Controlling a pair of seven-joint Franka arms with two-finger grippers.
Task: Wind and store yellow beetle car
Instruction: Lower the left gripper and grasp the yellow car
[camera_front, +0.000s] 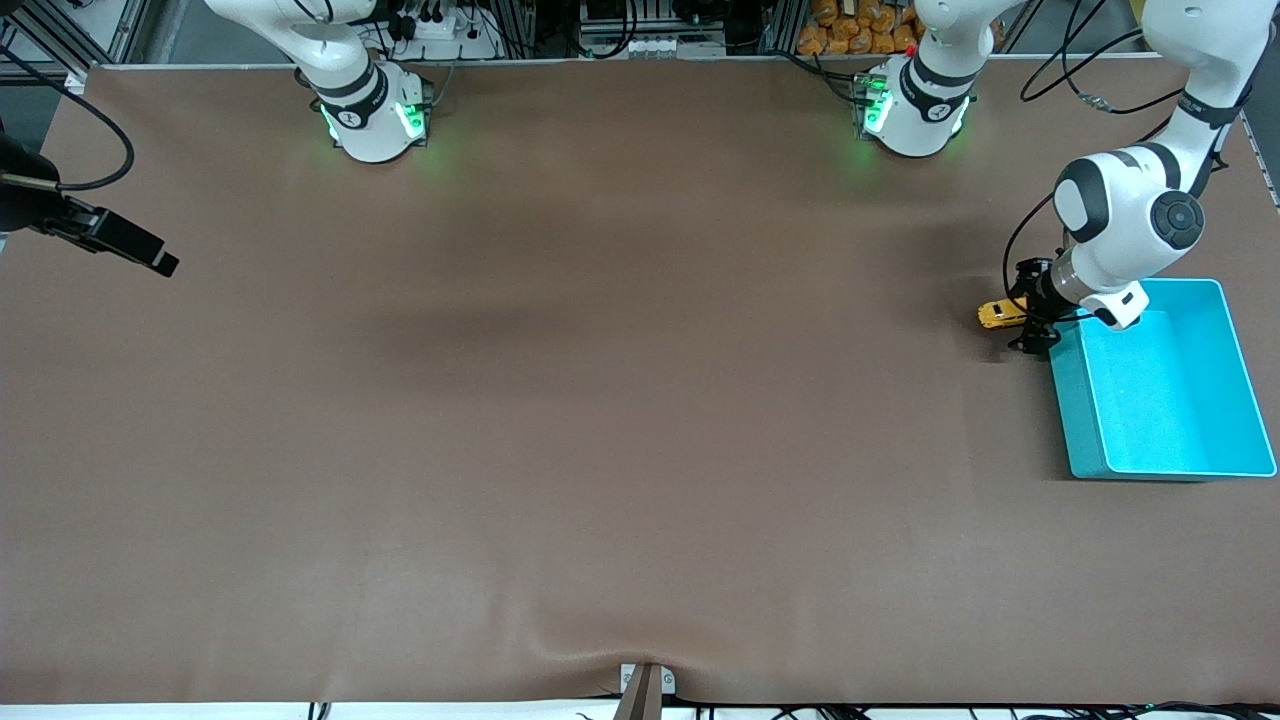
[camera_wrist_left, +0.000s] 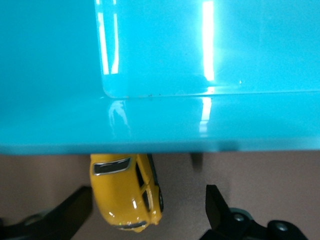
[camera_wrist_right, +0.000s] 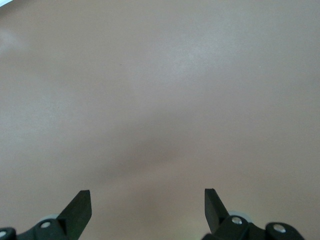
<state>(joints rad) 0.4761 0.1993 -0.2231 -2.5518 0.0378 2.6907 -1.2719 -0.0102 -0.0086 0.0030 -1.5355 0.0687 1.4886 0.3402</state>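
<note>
We find the car (camera_front: 1001, 315) on the table just outside the bin (camera_front: 1240, 360), beside the wall that faces the right arm's end, with the bin standing at the left arm's end of the table. We judge this placement deliberate: a car rolled along the mat next to the bin leaves only a short lift over the wall for storage. In the left wrist view the car (camera_wrist_left: 127, 192) lies on the mat just short of the bin wall (camera_wrist_left: 160, 125), one end tucked under the rim. The left gripper (camera_front: 1032, 318) is low at the car, fingers spread; the car sits between them close to one finger (camera_wrist_left: 70, 212), well apart from the other, and we see no firm pinch. The right gripper (camera_wrist_right: 147, 205) waits over bare table at the right arm's end, fingers spread and holding nothing. We judge that storage is not yet done, since the car remains outside the bin
</note>
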